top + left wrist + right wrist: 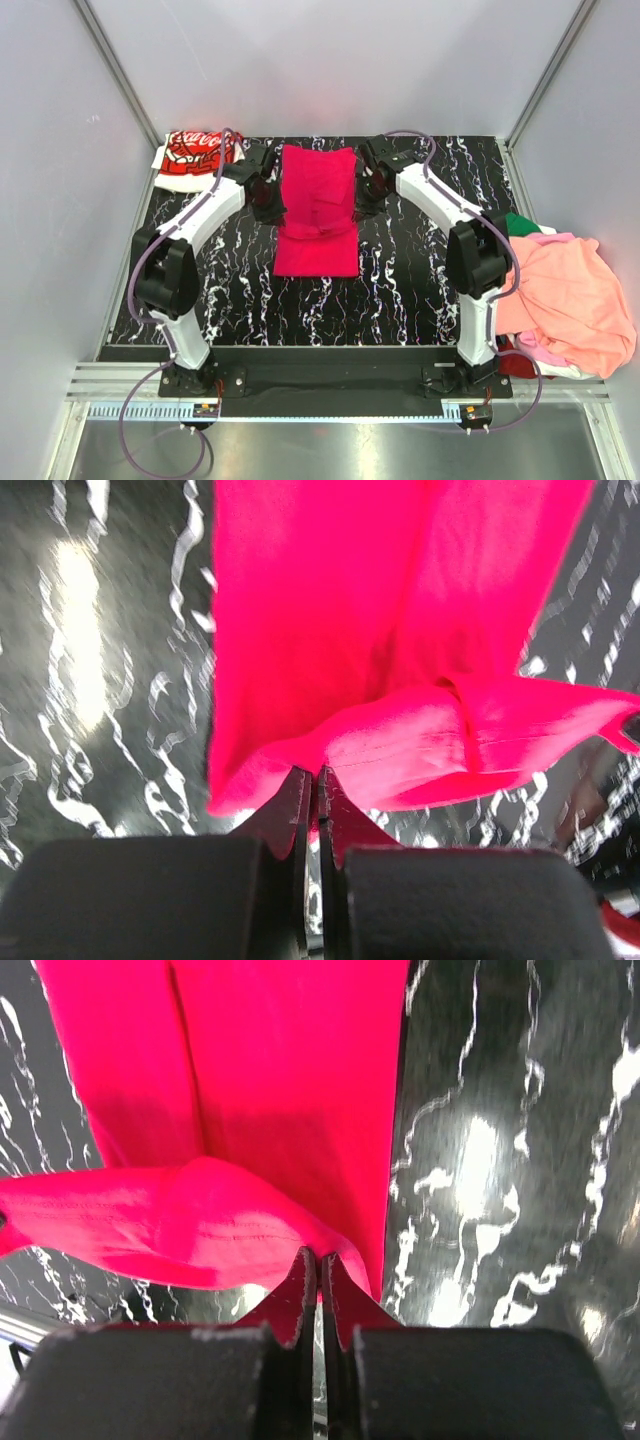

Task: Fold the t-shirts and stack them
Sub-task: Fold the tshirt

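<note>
A crimson-pink t-shirt [318, 205] lies as a long folded strip on the black marbled table [400, 290], its near end lifted. My left gripper [268, 195] pinches the strip's left near corner; in the left wrist view the gripper [317, 772] is shut on the crimson cloth [400, 640]. My right gripper [368, 190] pinches the right near corner, and in the right wrist view the gripper [318, 1256] is shut on the same cloth [270, 1090]. A folded white t-shirt with red logo print [195, 155] rests at the table's far left corner.
A loose heap of t-shirts lies off the table's right edge: salmon-orange [570, 295] on top, pink [545, 352] below, green [520, 222] behind. Grey walls enclose the table on three sides. Both arm bases stand on the near rail [330, 385].
</note>
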### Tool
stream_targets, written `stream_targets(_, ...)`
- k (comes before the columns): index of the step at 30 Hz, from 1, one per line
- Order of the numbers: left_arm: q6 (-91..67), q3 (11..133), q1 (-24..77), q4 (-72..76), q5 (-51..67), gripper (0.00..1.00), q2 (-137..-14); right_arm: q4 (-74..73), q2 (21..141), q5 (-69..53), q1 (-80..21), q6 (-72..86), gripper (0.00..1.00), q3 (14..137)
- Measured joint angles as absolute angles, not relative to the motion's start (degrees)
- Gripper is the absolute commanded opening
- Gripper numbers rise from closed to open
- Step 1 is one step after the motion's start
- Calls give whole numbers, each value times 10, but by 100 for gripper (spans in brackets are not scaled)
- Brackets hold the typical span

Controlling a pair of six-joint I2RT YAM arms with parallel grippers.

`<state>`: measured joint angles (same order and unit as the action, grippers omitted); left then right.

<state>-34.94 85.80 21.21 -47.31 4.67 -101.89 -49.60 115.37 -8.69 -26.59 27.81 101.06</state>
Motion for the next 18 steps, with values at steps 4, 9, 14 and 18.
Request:
stream_targets(4,-338,899,191,-473,50,0,-1068,-500,1201,-101,-255,263,0,1064)
stream_targets(9,-328,938,180,-473,57,0,-1108,-506,1241,-112,-249,254,0,1117)
stream_targets(14,-319,976,175,-475,63,0,-1144,-513,1273,-117,-242,251,0,1157)
stream_targets(18,-315,997,168,-475,71,0,-1171,-520,1298,-118,-234,248,0,1182)
